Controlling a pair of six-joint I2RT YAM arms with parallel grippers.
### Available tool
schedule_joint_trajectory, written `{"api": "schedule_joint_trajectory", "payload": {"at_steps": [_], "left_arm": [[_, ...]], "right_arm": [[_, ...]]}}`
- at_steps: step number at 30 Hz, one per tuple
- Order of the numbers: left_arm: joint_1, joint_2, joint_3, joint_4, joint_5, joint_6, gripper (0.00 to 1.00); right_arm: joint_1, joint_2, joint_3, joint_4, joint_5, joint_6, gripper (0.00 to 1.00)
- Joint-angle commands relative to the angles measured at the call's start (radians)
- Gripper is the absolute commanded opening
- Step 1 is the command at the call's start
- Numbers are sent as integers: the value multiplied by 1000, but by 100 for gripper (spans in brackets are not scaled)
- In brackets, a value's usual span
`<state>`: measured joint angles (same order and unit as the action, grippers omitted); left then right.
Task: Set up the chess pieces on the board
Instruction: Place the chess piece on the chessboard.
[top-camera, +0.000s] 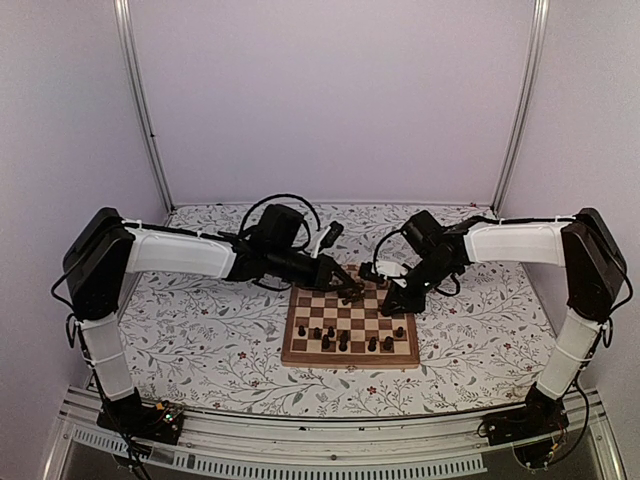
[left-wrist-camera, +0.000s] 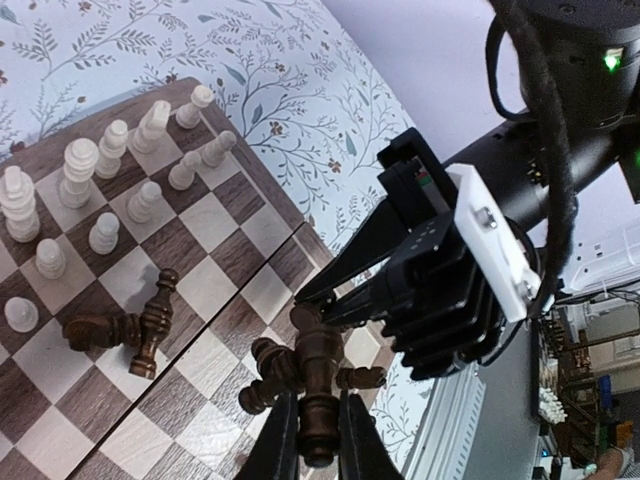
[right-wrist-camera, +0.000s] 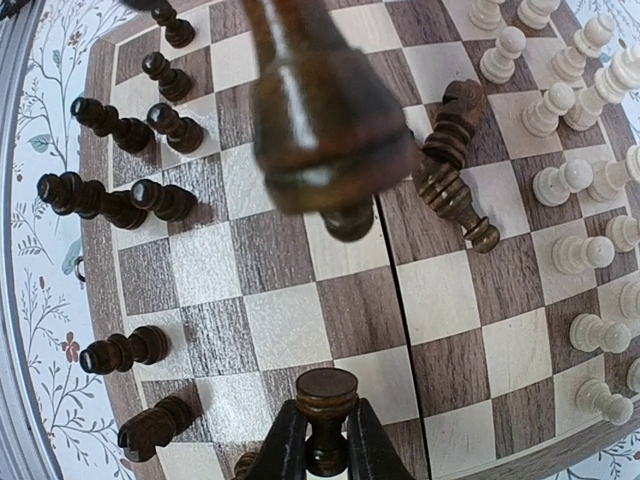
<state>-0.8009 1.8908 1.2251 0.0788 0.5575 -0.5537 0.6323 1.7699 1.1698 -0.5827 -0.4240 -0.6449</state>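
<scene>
The board (top-camera: 292, 350) lies mid-table. My left gripper (top-camera: 352, 291) hovers over its far edge, and in the left wrist view it (left-wrist-camera: 318, 402) is shut on a dark chess piece (left-wrist-camera: 318, 350) held upright. My right gripper (top-camera: 396, 300) meets it from the right. In the right wrist view it (right-wrist-camera: 326, 412) is shut on another dark piece (right-wrist-camera: 328, 386), flat base up. Pale pieces (left-wrist-camera: 100, 180) (right-wrist-camera: 570, 180) stand in two rows at one end. Dark pieces (right-wrist-camera: 120, 200) stand at the other end, and two dark pieces (left-wrist-camera: 120, 328) (right-wrist-camera: 450, 170) lie toppled mid-board.
More dark pieces (left-wrist-camera: 270, 368) (right-wrist-camera: 150, 428) stand upright near the board's corner. The right gripper's black body (left-wrist-camera: 440, 290) hangs close over the left gripper's piece. A large blurred dark piece (right-wrist-camera: 320, 120) fills the top of the right wrist view. The floral table (top-camera: 200, 330) surrounds the board.
</scene>
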Motion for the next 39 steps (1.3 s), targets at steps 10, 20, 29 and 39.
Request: {"api": "schedule_joint_trajectory", "payload": {"at_steps": [10,20,29,39], "left_arm": [[11,-45,11,-210,-119,139,5],[12,-19,11,-147,-61,142,5],[11,-8,29,-132,-38,136,5],[6,-116,100,-467,-229,286,6]], "right_arm": [[-6,44,-3,-2,14,4,27],[-6,0,33,-34,-62,5,41],[-6,-1,62,-39,-60,9,43],[-10,-59,42,-32,9,-5,44]]}}
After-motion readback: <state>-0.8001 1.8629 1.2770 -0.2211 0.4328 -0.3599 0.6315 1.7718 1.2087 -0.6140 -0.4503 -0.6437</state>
